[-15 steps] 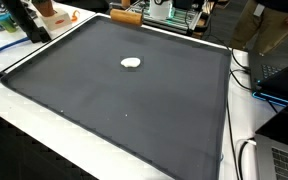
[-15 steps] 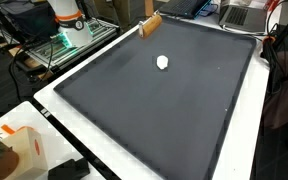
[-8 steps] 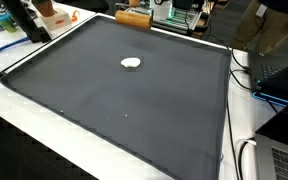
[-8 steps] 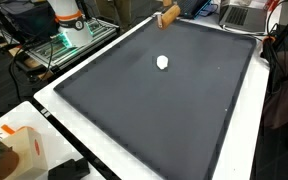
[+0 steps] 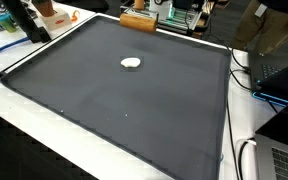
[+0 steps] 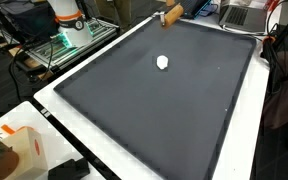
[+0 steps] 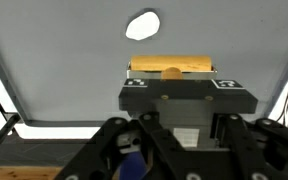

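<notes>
Clutching wooden roller [image 7: 194, 66]; claw [image 7: 172, 78] has shifted sideways

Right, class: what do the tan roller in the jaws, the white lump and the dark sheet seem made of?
Tan cylindrical roller: probably bare wood; matte, even yellow-brown surface. Small white rounded lump: unclear, perhaps plastic or putty; evenly white, smooth-looking. Dark grey flat sheet: likely fabric or rubber matting; dull, no glare.

In the wrist view the gripper [image 7: 171, 74] hides its own fingertips behind its body (the near side of the wooden roller [image 7: 171, 67] too). In both exterior views the top edge cuts the arm off above the roller. The white object [image 5: 132, 63] is too small to identify.
</notes>
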You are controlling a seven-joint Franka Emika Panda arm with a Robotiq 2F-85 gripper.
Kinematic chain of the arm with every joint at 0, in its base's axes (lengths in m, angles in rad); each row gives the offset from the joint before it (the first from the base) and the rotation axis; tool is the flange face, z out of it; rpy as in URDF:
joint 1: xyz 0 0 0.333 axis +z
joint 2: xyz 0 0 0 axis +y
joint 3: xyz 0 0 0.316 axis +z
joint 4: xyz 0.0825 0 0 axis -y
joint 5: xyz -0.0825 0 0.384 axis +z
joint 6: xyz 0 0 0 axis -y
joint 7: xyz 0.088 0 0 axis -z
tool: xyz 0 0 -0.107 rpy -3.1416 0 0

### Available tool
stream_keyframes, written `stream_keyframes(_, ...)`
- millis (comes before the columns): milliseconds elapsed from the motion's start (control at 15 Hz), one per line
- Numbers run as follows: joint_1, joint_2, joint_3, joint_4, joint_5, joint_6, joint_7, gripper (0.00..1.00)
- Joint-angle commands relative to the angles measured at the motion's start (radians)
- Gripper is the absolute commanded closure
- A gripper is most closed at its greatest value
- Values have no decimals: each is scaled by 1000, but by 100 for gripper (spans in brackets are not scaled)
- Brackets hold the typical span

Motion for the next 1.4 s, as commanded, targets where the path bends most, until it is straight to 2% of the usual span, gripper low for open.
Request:
stream_keyframes(0,-9,16,-6,17,-6,-10,8,77)
stream_keyframes(667,-16,78,-6,106,-43,-64,-1,77)
stream_keyframes(1333,-6,201,1,295,-111,-228,-1,77)
